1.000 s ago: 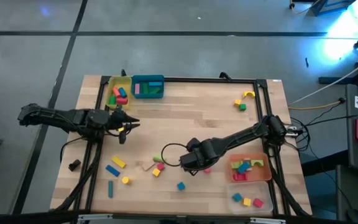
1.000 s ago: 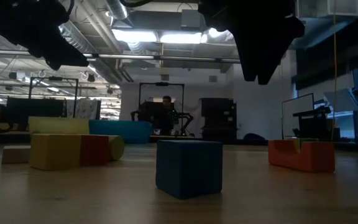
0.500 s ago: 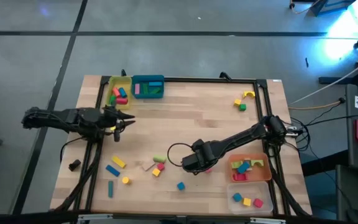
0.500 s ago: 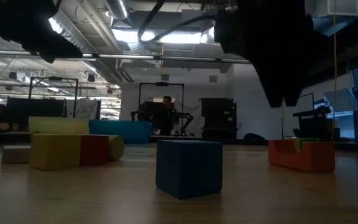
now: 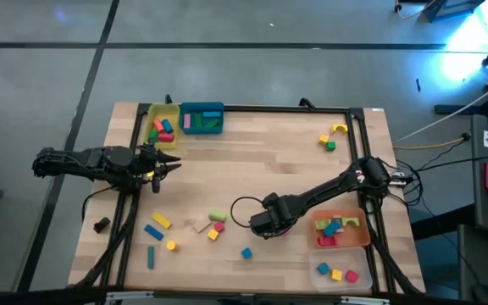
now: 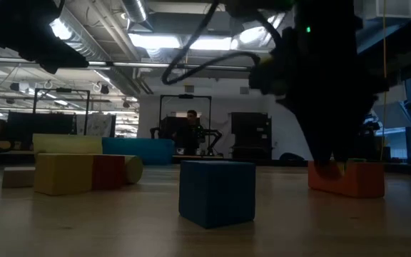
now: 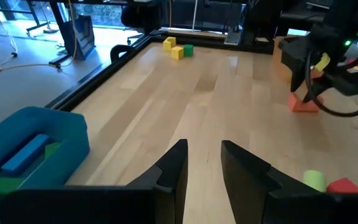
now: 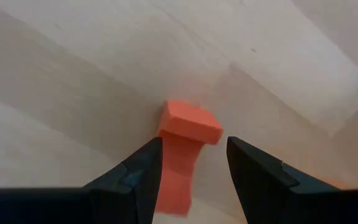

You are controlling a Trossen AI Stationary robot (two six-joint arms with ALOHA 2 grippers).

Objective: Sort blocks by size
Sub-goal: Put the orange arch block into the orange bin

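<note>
My right gripper is low over the table's near middle, open, its two fingers standing on either side of a red-orange block that rests on the wood. I cannot see them touching it. The same block shows in the low view and in the left wrist view. My left gripper hovers at the table's left side, near the yellow tray, open and empty. Loose blocks lie near the front: a green, red, yellow and tan group, a blue cube and blue bars.
A yellow tray and a teal tray with blocks stand at the far left. An orange tray and a clear tray with blocks stand at the near right. A yellow and a green block lie far right.
My right gripper has come down over the red-orange block and shifted a little toward the table's right and near edges. My left gripper has drawn back slightly toward the table's left edge.
</note>
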